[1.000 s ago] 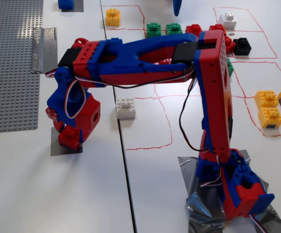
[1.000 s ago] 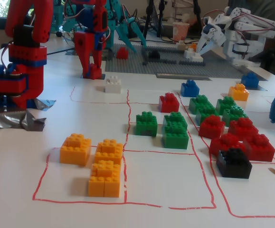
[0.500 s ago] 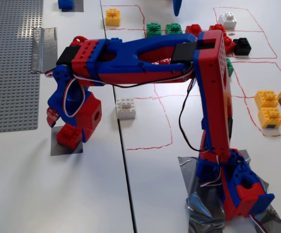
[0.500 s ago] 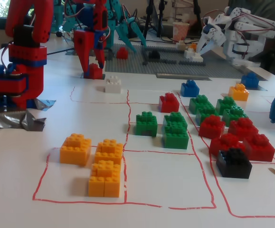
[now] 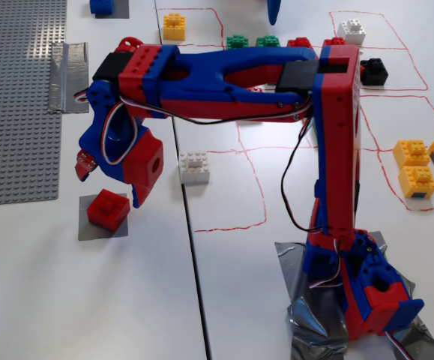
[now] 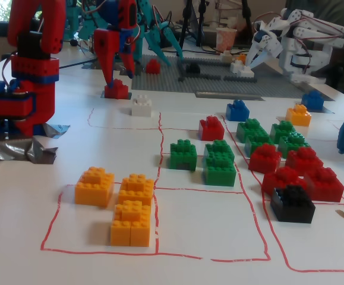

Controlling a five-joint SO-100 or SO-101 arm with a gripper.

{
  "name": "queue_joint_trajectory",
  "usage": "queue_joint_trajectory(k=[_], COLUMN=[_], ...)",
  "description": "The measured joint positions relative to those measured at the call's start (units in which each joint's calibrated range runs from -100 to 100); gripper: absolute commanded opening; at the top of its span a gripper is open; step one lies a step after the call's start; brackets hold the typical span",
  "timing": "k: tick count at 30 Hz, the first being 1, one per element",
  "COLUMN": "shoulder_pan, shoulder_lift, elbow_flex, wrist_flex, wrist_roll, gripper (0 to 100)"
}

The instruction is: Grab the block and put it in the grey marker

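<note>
Your small red studded brick (image 5: 109, 209) sits on the flat dark-grey square patch (image 5: 89, 227), overhanging its right edge. Your red-and-blue gripper (image 5: 110, 184) hangs just above it, fingers spread apart, not touching. One white-grey brick (image 5: 194, 168) lies to the right, apart; bare white table (image 5: 89, 300) lies in front.
</note>
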Motion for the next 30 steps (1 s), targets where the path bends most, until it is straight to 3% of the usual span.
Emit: queue_joint_trajectory(k=[13,30], shoulder_pan=[4.24,22.61], shoulder_lift=[-8.09,-19.36], elbow_flex=[-5.45,-8.81], wrist_flex=[8.82,17.8], wrist_roll=[0.1,4.84], gripper=[34,11])
